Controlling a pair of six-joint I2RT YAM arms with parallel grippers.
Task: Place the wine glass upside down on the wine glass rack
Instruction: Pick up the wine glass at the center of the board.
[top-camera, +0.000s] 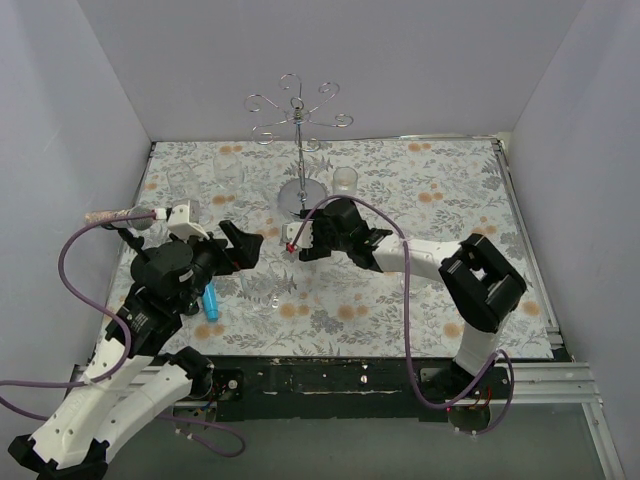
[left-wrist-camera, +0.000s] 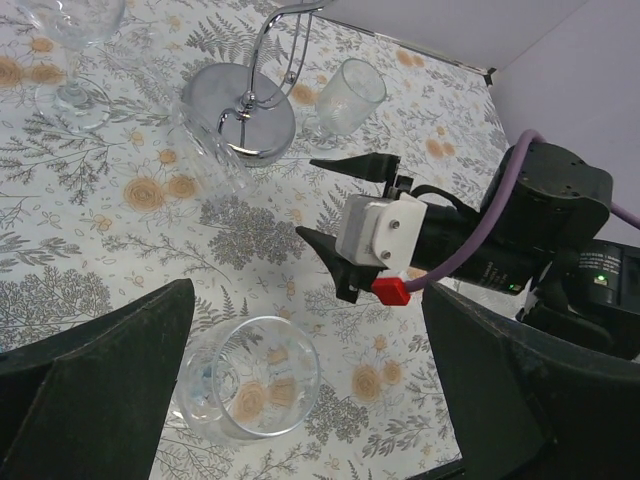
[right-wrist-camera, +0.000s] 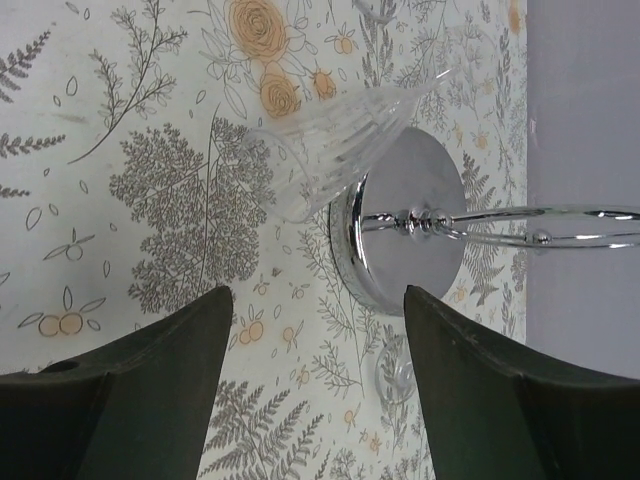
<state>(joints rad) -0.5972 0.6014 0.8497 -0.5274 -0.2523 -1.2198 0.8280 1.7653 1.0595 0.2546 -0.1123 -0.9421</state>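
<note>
A clear wine glass (left-wrist-camera: 250, 390) lies low on the floral cloth, its mouth towards the left wrist camera; from above the wine glass (top-camera: 265, 292) shows faintly. My left gripper (left-wrist-camera: 307, 290) hangs over it, open wide, the glass between its fingers and nearer the left one, untouched. The wine glass rack (top-camera: 297, 120) stands at the back centre on its round mirrored base (left-wrist-camera: 240, 110). My right gripper (right-wrist-camera: 317, 290) is open and empty, pointing at that base (right-wrist-camera: 415, 225). The right gripper (left-wrist-camera: 335, 200) also shows from the left wrist.
Other glasses stand around the rack: a ribbed one (right-wrist-camera: 330, 160) by the base, a small one (top-camera: 345, 180) to its right, and two (top-camera: 228, 170) at the back left. A blue cylinder (top-camera: 211, 300) lies beside the left arm. Grey walls enclose the table.
</note>
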